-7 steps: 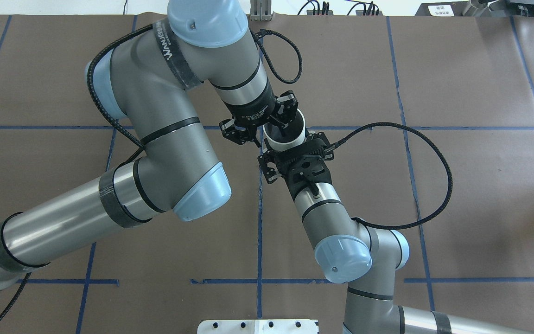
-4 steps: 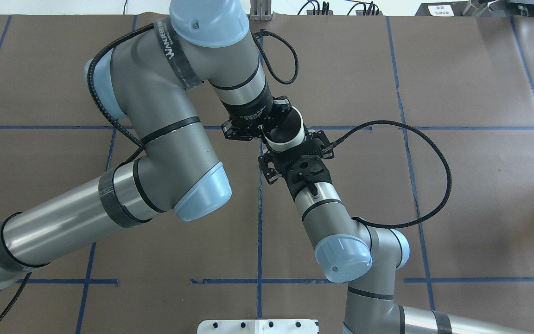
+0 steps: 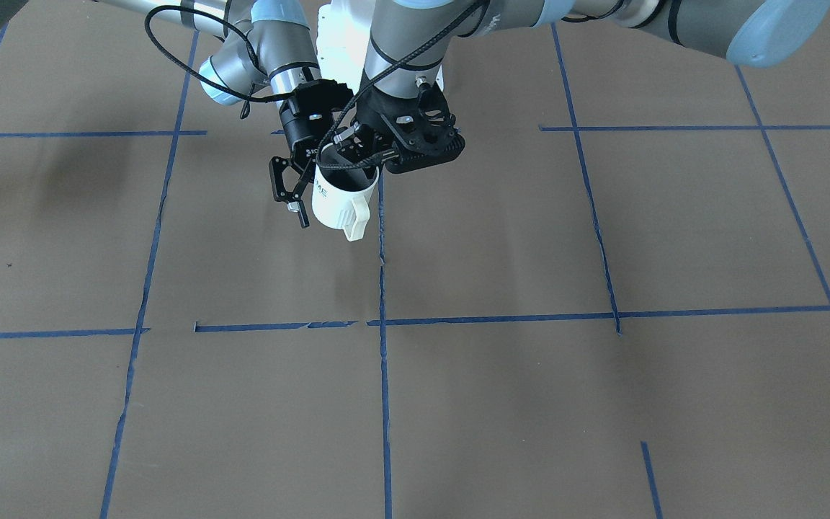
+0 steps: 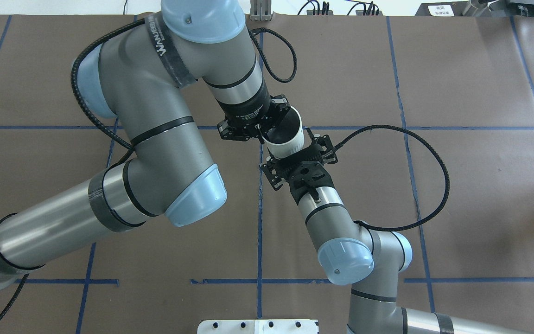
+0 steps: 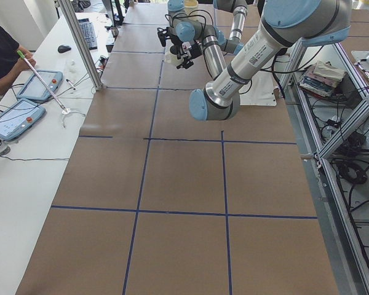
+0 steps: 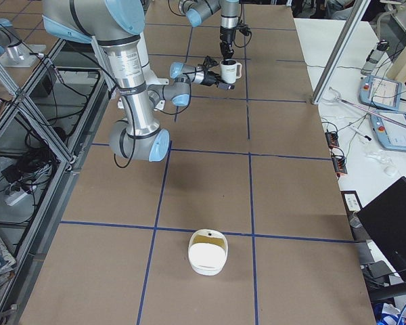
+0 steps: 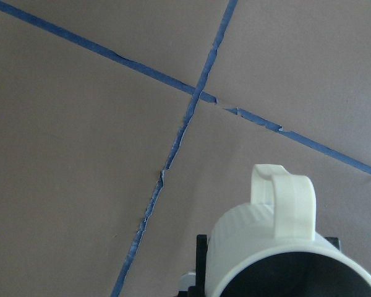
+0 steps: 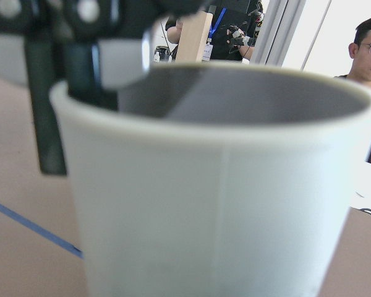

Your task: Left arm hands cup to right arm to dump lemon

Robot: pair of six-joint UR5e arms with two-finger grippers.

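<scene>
The white ribbed cup (image 4: 290,143) hangs upright at mid-table, its handle toward the far side (image 7: 279,198). My left gripper (image 4: 267,127) comes down from above and is shut on the cup's rim, one finger inside and one outside. My right gripper (image 4: 296,157) reaches in level from the near side. It is open, with its fingers (image 3: 284,189) spread either side of the cup's body and apart from it. The cup's wall fills the right wrist view (image 8: 216,204). The lemon does not show. The cup's base is clear of the table.
The brown table cover (image 4: 457,195) has blue tape lines. A white tub (image 6: 206,252) stands far off toward the table's right end. An operator (image 5: 0,49) and tablets are beyond the far edge. The right arm's cable (image 4: 434,185) loops to the right.
My left gripper was open around the cup's rim and has shut on it. The left arm's elbow has shifted slightly left. The right gripper has opened from its grip on the cup and edged slightly right.
</scene>
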